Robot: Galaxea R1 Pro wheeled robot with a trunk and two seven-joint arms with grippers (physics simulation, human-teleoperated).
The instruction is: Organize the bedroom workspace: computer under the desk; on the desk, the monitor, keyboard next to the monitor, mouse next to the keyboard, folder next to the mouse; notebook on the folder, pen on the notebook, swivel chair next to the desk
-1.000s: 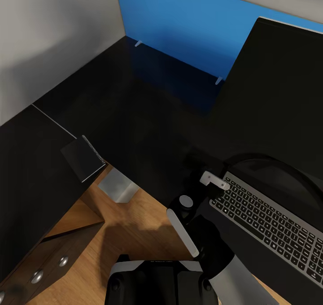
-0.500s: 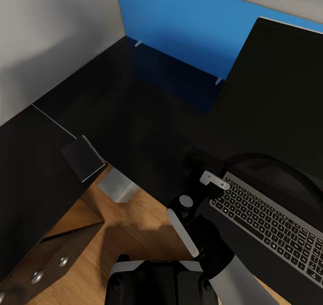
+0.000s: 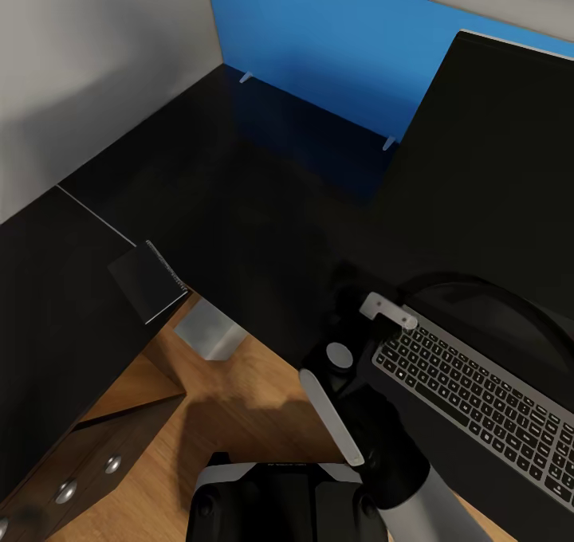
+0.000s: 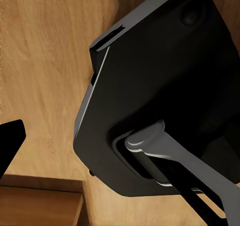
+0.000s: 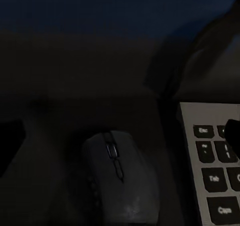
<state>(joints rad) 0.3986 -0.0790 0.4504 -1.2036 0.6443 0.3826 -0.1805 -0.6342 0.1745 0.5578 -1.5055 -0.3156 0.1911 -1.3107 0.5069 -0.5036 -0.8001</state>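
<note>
A grey mouse (image 5: 120, 181) lies on the black desk (image 3: 239, 183), close beside the left end of the keyboard (image 3: 478, 406), whose corner keys (image 5: 215, 171) show in the right wrist view. My right gripper (image 5: 121, 136) hovers over the mouse, open, with one dark fingertip (image 5: 10, 141) at each side of the picture. In the head view my right arm (image 3: 351, 414) reaches to the desk left of the keyboard and covers the mouse. The monitor (image 3: 494, 175) stands on the desk behind the keyboard. My left gripper's fingertip (image 4: 10, 141) hangs over the wooden floor, apparently open and empty.
A blue panel (image 3: 319, 40) stands along the desk's back edge. A dark flat slab with a ridged edge (image 3: 147, 283) sits at the desk's front left corner, above a grey box (image 3: 207, 331). A drawer unit with round knobs (image 3: 112, 462) is at lower left. My base (image 4: 165, 86) sits over wooden floor.
My right arm has shifted slightly to the right and toward the monitor, beside the keyboard's left end. Nothing else has moved.
</note>
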